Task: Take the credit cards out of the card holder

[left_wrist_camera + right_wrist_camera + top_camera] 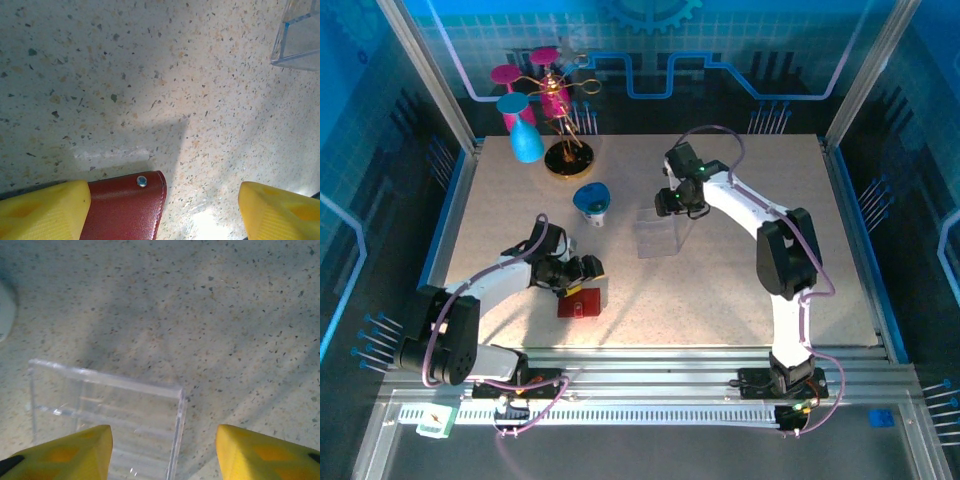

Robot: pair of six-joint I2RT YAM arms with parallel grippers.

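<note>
One speckled table [740, 290] carries two arms. At the far left stands one gold-based rack [560, 120] of pink and blue cups, their number hard to tell. One clear tray [660, 238] sits near the middle, and one blue bowl [591, 200] lies left of it. One red card holder [580, 303] lies near and left, closed as far as the wrist view shows, with one silver snap stud [142, 181] at its far right corner.

The left gripper [584, 274] hangs just over the holder's far edge, its yellow fingers [42, 210] standing wide apart. In the left wrist view, the left-hand finger overlaps the holder's left part, though I cannot tell if it touches. The right-hand finger is well clear over bare table. Nothing is clamped.

The right gripper [672, 206] is above the tray's far right side. Its fingers [75, 452] are apart, with the tray's right edge lying below and between them. It grips nothing.
</note>
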